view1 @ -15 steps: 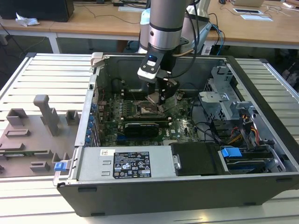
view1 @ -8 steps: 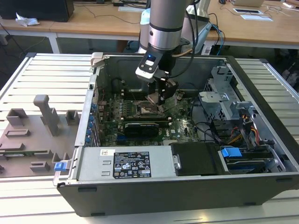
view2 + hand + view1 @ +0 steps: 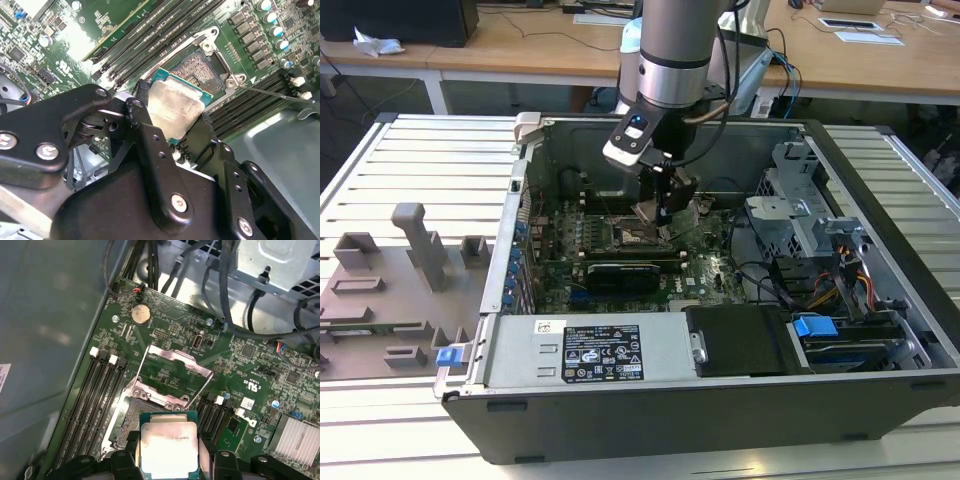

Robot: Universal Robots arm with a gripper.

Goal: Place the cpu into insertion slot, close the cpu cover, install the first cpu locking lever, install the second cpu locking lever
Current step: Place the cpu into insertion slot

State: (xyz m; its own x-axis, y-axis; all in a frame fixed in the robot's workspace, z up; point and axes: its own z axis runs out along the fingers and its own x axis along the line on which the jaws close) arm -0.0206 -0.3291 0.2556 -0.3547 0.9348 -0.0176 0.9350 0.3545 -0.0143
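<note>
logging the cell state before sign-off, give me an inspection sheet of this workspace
surface: slatted silvery metal table bearing an open black computer case.
job's things: small silvery square cpu held above the board, not seated; dark square insertion slot bare; silvery metal cpu cover raised open.
clutter: grey plastic fixture blocks on the exterior view's left.
fingers: black fingers shut on the cpu's edges.
cables: black cable bundle beside the green motherboard, clear of the slot.
surroundings: wooden desks behind.

Bright even light; glare on the motherboard (image 3: 75, 40)
</note>
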